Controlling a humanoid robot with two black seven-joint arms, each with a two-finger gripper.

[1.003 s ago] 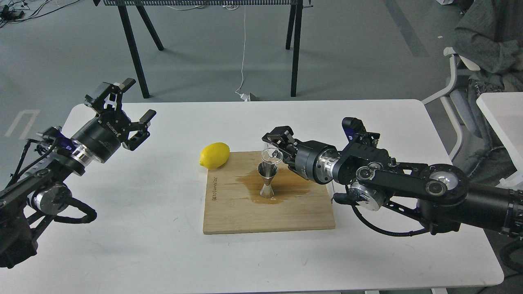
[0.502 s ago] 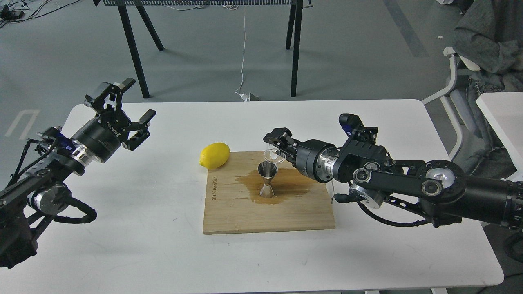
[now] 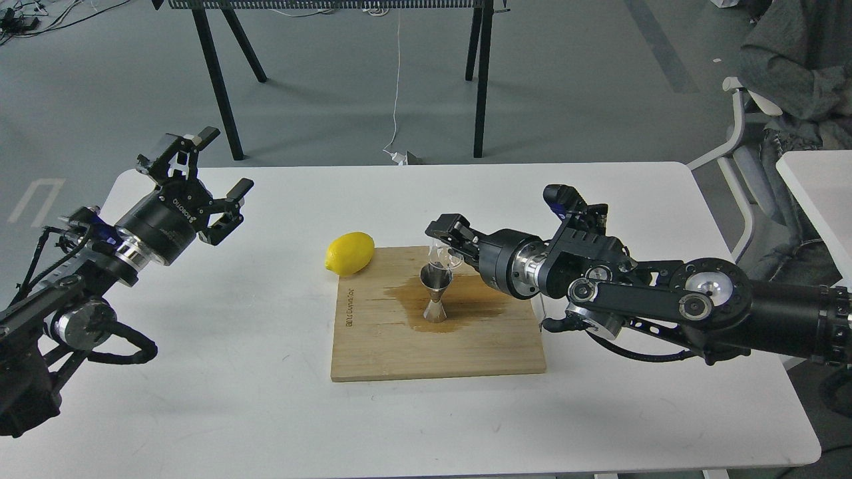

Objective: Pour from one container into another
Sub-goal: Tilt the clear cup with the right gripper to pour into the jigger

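The steel jigger [image 3: 436,293] stands upright in the middle of a wooden board [image 3: 436,346], inside a dark wet stain. My right gripper [image 3: 447,245] is shut on the small clear cup [image 3: 442,253], holding it tipped toward the left just above the jigger's rim. The cup's mouth faces left and down over the jigger. My left gripper [image 3: 206,174] hangs open and empty above the table's far left, well away from the board.
A yellow lemon [image 3: 349,253] lies against the board's far left corner. The white table [image 3: 266,399] ends close behind the board; black trestle legs [image 3: 219,80] stand beyond it. A seated person [image 3: 792,80] and a chair are at the far right.
My right wrist has rolled, tipping the clear cup further over the jigger, and the gripper has stayed about where it was. The left arm has not moved.
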